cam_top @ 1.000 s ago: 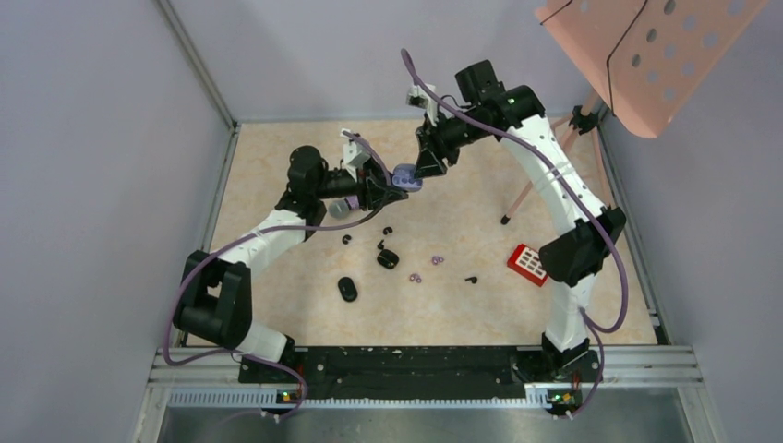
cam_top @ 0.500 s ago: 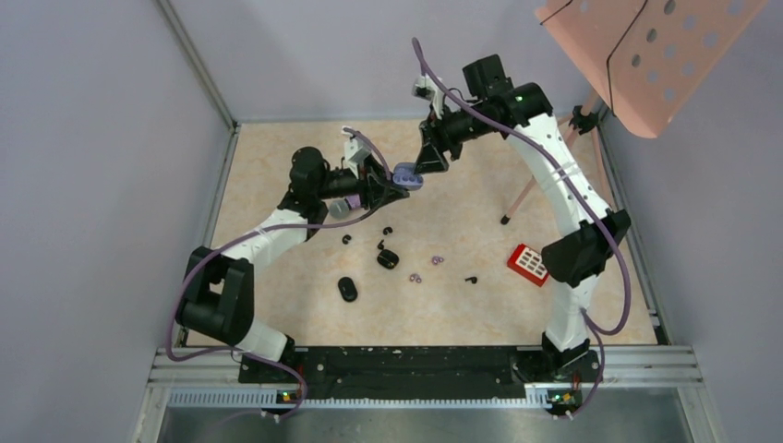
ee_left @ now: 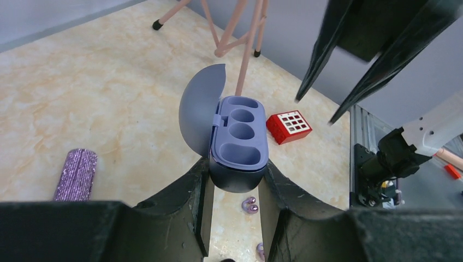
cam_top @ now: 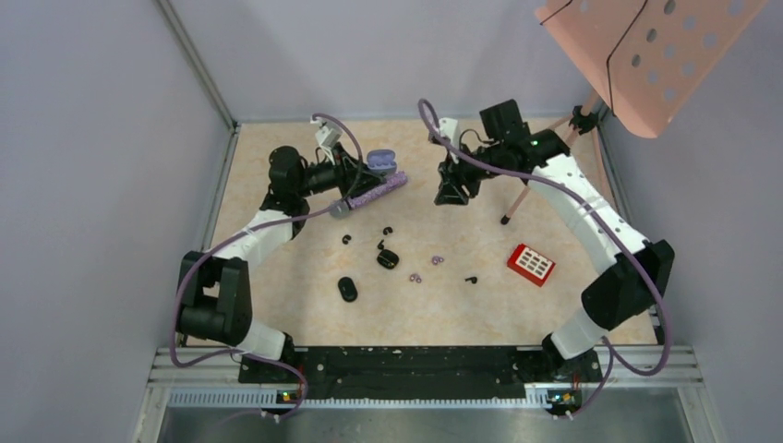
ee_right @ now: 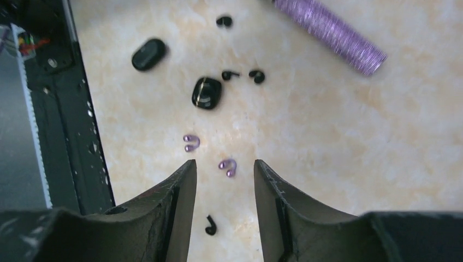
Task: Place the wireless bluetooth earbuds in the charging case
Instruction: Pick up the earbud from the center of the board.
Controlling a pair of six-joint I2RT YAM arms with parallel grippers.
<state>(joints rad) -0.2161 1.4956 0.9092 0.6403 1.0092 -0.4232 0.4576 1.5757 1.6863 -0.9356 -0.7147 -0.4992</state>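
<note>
Right wrist: microphone (ee_right: 330, 35) near black earbuds (ee_right: 256, 76)

Bright, even light from overhead floods the bench (cam_top: 462, 314), shadows short and faint. Top view crisp right across. On the left wrist view, the left fingers (ee_left: 185, 202) loom dark and soft, the right fingers (ee_left: 327, 38) smeared up top. Right wrist view's a touch soft; the microphone (ee_right: 327, 35) sparkles.

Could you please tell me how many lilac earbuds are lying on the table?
2. The nearer lilac earbud lies right of the black case; the farther lilac earbud lies just beyond it. None appears hidden.
</note>
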